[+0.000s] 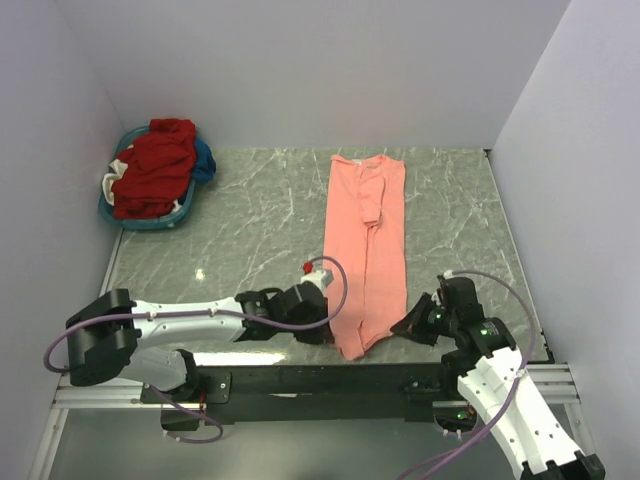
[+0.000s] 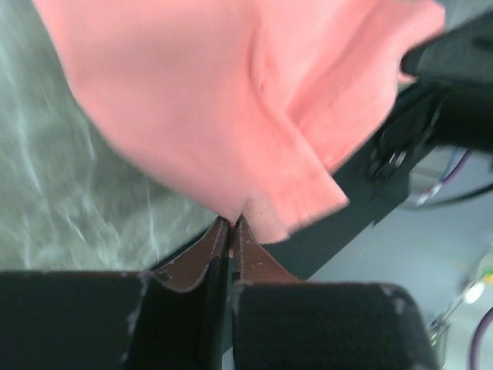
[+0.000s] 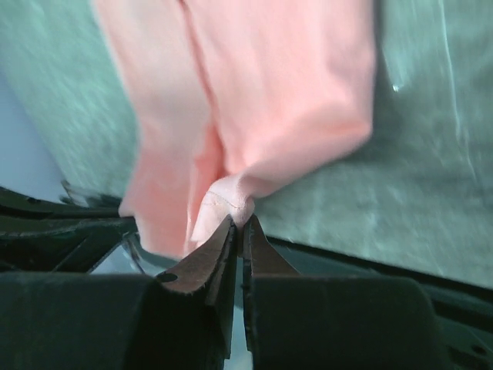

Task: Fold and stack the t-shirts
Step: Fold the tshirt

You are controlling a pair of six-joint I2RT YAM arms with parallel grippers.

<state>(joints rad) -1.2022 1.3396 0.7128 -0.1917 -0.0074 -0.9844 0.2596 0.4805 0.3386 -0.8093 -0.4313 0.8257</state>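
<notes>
Grey marbled table point(image 1: 240, 230), pale walls point(image 1: 300, 70). At its near edge the left gripper point(image 2: 231, 223) is pinched tight on 1 corner of the pink shirt point(image 1: 365, 240) hem. The right gripper point(image 3: 240, 223) is pinched the same way on the other corner, with only cloth between its jaws. Outward from both, the pink shirt lies as a long narrow strip running away across the table, with a sleeve turned in on top. At the far left a teal basket point(image 1: 150, 224) holds a red shirt point(image 1: 150, 170) and a blue shirt point(image 1: 205, 160), heaped and unfolded. I judge 1 shirt partway done: the lengthwise folds are made and the crosswise fold is left. At least 2 more wait, and no stack exists yet.
</notes>
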